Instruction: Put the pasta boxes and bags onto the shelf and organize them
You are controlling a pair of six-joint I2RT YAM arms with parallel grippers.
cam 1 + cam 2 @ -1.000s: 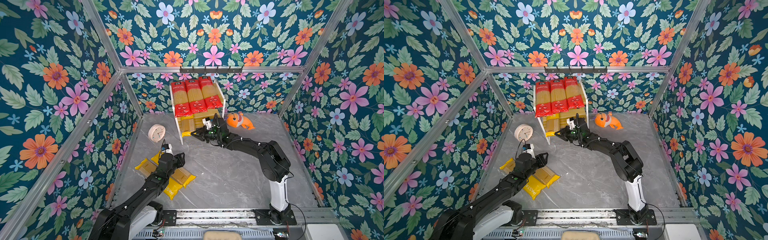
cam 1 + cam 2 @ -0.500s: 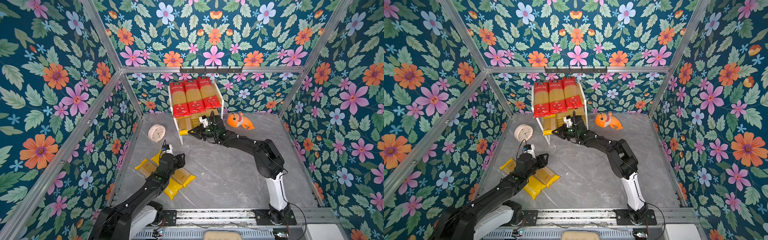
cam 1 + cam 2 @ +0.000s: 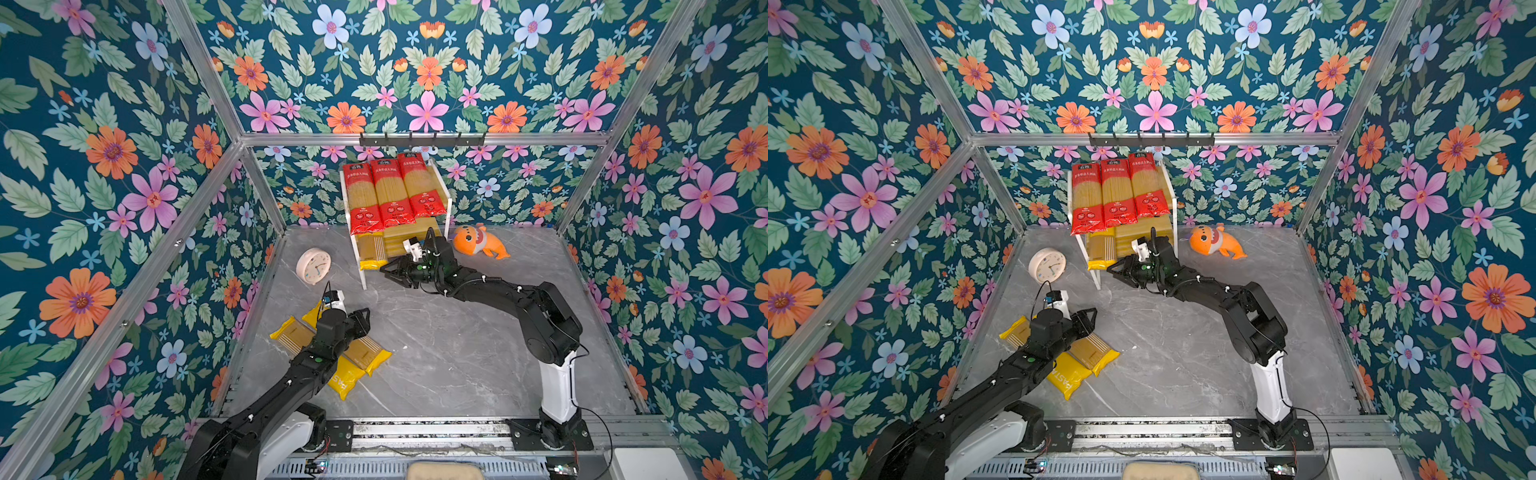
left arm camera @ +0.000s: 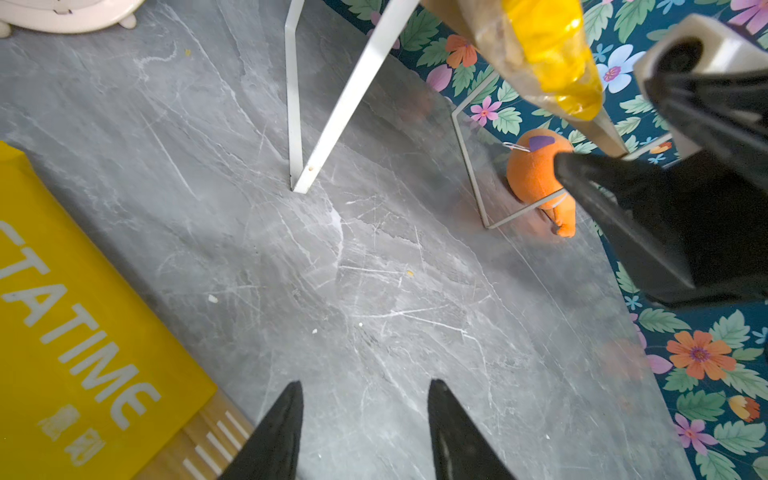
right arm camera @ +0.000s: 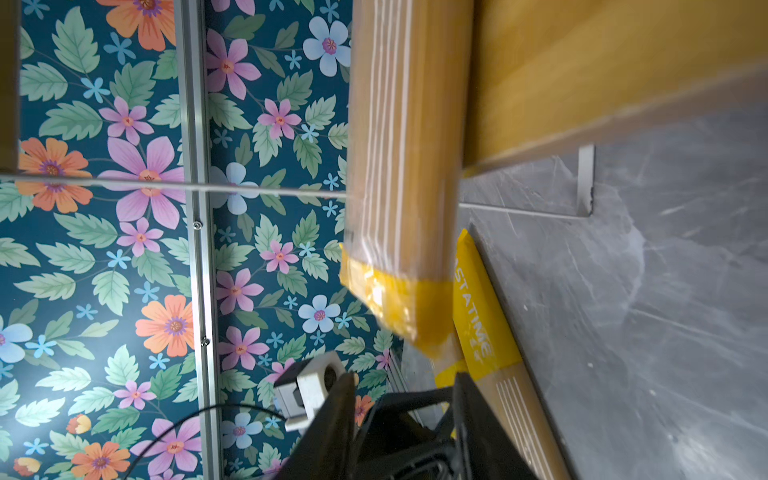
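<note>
Let go with the right end effector (image 3: 386, 270) since a second ago: pressed tight then at the near end of the yellow pack (image 3: 372, 251), spread now, pinching nothing, tips just short of that end. Left that pack lying lengthwise on the left of the lower tier of the shelf (image 3: 415, 232), yellow near end poking out past the board. Up on the top tier, three red packs (image 3: 388, 193) side by side, near ends overhanging the front edge. Hovering near left with the left end effector (image 3: 363, 318) at the far edge of two more yellow packs (image 3: 370, 353), both flat and crossed one over the other on the bench (image 3: 457, 353). Fingertips (image 4: 286, 415) partly spread above bare grey surface in the left wrist view, gripping nothing, no shift seen there. Beside the shelf: pale round clock (image 3: 313, 265) to the left, orange plush fish (image 3: 480, 243) to the right.
</note>
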